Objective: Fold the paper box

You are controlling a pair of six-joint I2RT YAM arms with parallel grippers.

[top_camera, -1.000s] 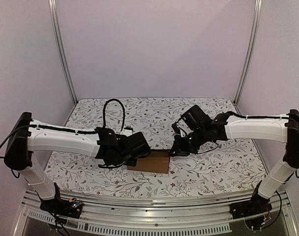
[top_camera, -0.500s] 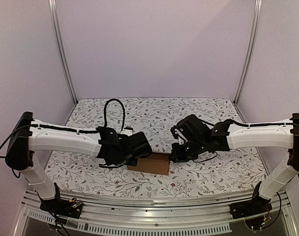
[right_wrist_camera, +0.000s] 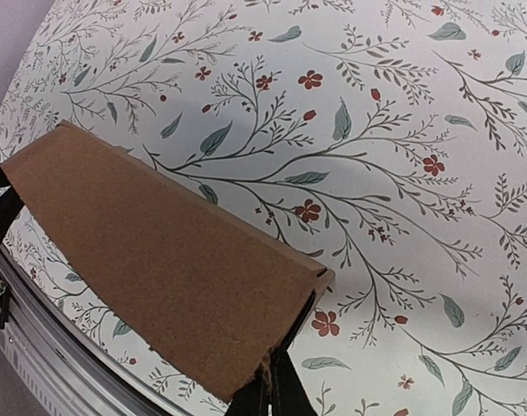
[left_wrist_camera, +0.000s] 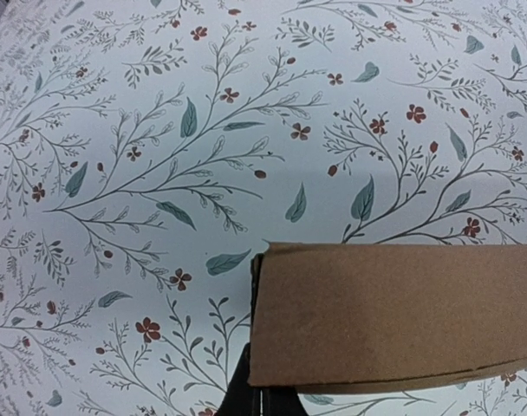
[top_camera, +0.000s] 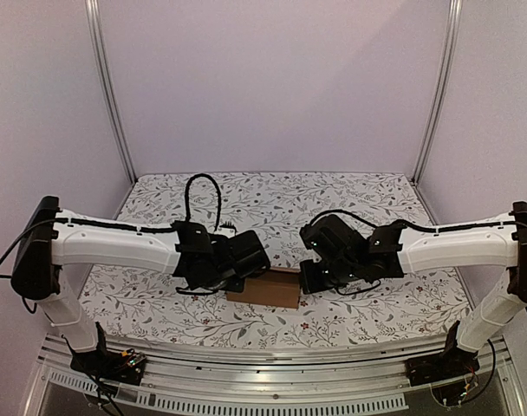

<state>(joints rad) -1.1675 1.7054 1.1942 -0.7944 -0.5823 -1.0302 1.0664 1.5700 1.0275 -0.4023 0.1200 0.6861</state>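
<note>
The paper box [top_camera: 265,289] is a small elongated brown cardboard box lying on the floral table near the front edge, between my two arms. My left gripper [top_camera: 239,281] is at its left end. In the left wrist view the box [left_wrist_camera: 393,316] fills the lower right, and the shut left gripper [left_wrist_camera: 262,397] meets its near left corner. My right gripper [top_camera: 309,276] is at the box's right end. In the right wrist view the shut right gripper [right_wrist_camera: 270,392] touches the end corner of the box [right_wrist_camera: 159,277]. I see nothing clamped between my left fingers; the right ones pinch the box's cardboard edge.
A floral cloth [top_camera: 272,208] covers the table. Metal frame posts [top_camera: 107,87] stand at the back corners against plain walls. A black cable [top_camera: 201,184] loops above the left wrist. The table's metal front rail [right_wrist_camera: 25,347] runs close in front of the box.
My right arm has turned its shut gripper and lowered it slightly at the box's right end. The left arm and the box have barely moved.
</note>
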